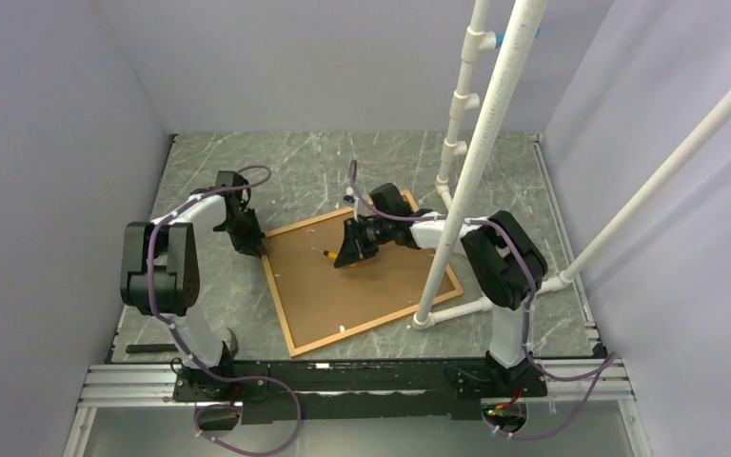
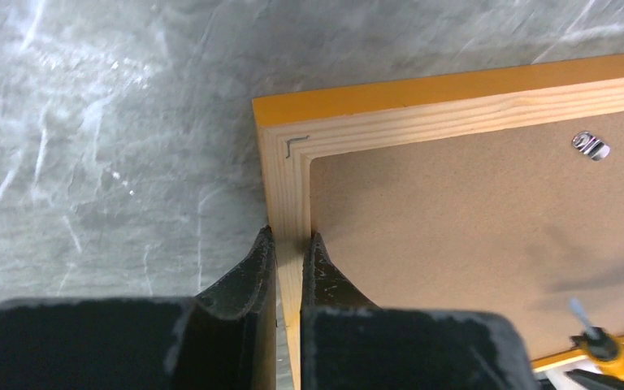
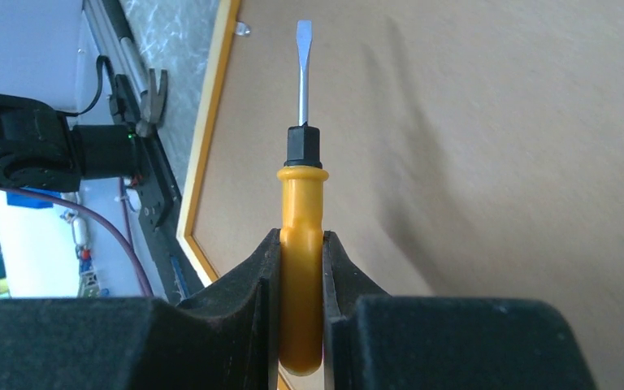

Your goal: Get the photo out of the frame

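Observation:
The orange frame (image 1: 281,303) lies face down on the table, its brown backing board (image 1: 362,286) up. The photo is hidden under the board. My left gripper (image 1: 255,246) is shut on the frame's wooden edge (image 2: 291,236) near its far-left corner. My right gripper (image 1: 347,255) hovers over the board's middle, shut on an orange-handled screwdriver (image 3: 301,244) whose flat blade (image 3: 303,73) points out over the board. A small metal tab (image 2: 590,145) sits on the board near the frame's far edge; another tab (image 3: 243,30) shows at the edge in the right wrist view.
White pipe posts (image 1: 481,152) rise over the frame's right side, with a base pipe (image 1: 457,312) by its near-right corner. A dark tool (image 1: 152,348) lies at the near-left of the grey marble table (image 1: 324,171). Walls enclose three sides.

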`<state>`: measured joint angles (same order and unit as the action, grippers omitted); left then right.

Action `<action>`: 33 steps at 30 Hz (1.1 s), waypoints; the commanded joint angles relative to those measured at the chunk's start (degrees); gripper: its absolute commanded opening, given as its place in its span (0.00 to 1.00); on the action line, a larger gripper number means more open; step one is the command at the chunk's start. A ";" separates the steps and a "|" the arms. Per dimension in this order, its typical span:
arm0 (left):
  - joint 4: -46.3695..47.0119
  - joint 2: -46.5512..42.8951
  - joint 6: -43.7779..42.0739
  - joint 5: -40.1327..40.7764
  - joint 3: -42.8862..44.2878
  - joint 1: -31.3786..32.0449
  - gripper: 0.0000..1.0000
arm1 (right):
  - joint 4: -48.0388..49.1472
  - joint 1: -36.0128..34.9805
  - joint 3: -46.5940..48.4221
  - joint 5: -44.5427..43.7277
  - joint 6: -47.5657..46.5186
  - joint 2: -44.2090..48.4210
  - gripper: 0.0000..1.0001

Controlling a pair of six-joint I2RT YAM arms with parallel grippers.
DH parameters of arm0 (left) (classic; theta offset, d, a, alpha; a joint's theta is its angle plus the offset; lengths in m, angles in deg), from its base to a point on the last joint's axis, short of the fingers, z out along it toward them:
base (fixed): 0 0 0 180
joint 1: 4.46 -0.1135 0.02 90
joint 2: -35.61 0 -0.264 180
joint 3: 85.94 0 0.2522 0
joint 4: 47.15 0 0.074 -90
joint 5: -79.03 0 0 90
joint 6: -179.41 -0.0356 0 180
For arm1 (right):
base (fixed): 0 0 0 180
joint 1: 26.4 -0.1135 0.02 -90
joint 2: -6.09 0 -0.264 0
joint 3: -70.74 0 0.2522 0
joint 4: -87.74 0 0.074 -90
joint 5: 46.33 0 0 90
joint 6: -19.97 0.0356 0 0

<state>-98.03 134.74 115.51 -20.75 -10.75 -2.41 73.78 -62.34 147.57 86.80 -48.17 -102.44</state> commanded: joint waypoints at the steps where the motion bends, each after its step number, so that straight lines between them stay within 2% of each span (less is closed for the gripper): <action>1: 0.56 4.06 -1.59 -7.24 5.26 -0.27 0.00 | -1.50 -2.15 6.73 3.49 1.73 -4.31 0.00; 9: 0.91 6.86 -1.15 -9.73 7.49 -1.84 0.00 | -2.90 -6.74 14.89 5.27 5.28 -11.59 0.00; 13: 1.77 6.97 -2.17 -9.79 7.14 -1.87 0.00 | -2.58 -7.65 15.95 6.20 6.12 -13.34 0.00; 22: 4.32 8.76 -0.86 -14.93 8.64 -1.87 0.00 | -1.51 -5.84 14.23 7.30 5.34 -13.35 0.00; 26: 0.20 12.07 -2.41 -15.12 14.74 -1.76 0.00 | 1.55 -2.56 13.01 10.54 6.56 -13.41 0.00; 28: -2.12 13.95 -3.50 -14.09 18.40 -1.11 0.00 | 0.63 -1.64 14.28 11.48 5.39 -13.98 0.00; 30: -3.00 15.41 -4.03 -13.93 20.62 -0.53 0.00 | -4.62 -1.60 17.27 11.07 2.44 -15.01 0.00; 33: -1.39 16.85 -3.03 -15.36 20.87 -0.27 0.00 | -5.33 -1.52 18.93 10.83 1.98 -16.20 0.00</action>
<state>-100.65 150.35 113.15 -32.16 7.92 -3.35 69.60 -63.43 162.78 95.57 -43.75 -117.21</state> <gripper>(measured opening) 0.103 0.187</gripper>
